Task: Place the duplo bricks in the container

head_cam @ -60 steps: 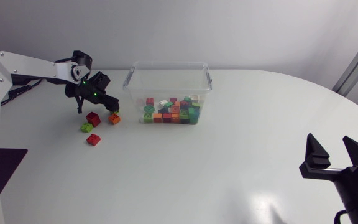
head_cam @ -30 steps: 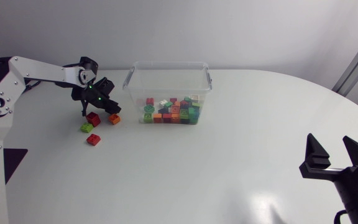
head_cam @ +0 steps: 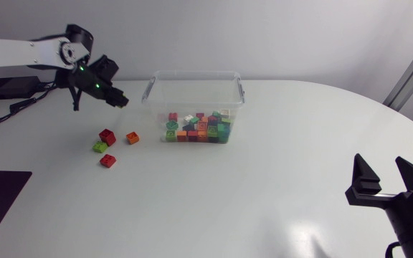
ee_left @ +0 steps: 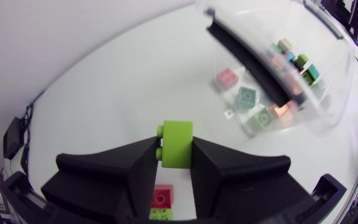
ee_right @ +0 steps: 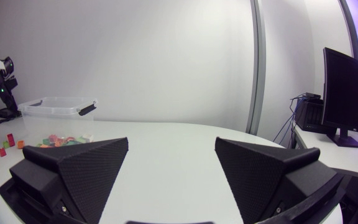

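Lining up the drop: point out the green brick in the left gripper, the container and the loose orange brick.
green brick (ee_left: pixel 178 144), left wrist view, its near face.
container (head_cam: pixel 196 73), head view, far rim.
orange brick (head_cam: pixel 132 137), head view, top.

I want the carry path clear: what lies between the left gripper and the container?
Nothing: in the head view only bare table shows between the left gripper, shut on a green brick, and the container.

The head camera looks down on the table (head_cam: pixel 278 179) from above. The left wrist camera sits near the container (ee_left: pixel 319 99); the right one views it from far across.
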`<state>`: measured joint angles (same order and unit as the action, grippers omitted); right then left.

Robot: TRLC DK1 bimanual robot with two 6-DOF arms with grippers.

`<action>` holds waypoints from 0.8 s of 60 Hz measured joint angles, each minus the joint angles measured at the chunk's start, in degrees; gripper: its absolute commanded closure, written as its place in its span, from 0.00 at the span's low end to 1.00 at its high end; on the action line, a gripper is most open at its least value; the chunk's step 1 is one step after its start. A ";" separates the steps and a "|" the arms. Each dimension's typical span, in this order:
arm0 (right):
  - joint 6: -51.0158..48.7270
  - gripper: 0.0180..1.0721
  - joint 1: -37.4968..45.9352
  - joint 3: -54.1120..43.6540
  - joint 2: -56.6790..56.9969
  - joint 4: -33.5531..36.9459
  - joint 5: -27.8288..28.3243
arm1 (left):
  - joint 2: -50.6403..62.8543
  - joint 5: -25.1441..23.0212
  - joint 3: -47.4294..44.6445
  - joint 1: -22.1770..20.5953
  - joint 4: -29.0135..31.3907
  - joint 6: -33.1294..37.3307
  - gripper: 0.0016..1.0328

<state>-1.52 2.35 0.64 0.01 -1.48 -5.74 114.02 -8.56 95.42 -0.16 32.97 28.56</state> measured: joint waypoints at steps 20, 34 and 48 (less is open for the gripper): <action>0.00 0.04 0.00 0.00 0.00 0.00 0.00 | -23.43 -5.84 0.09 -2.43 2.38 -7.39 0.77; 0.00 0.04 0.00 0.00 0.00 0.00 0.00 | -24.50 -4.33 -6.84 -12.63 -9.81 -14.73 0.76; 0.00 0.04 0.00 0.00 0.00 0.00 0.00 | -14.21 0.00 -6.43 -16.92 -14.03 -16.17 0.74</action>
<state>-1.52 2.35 0.64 0.01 -1.48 -5.74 99.81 -8.56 88.99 -17.08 18.94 12.38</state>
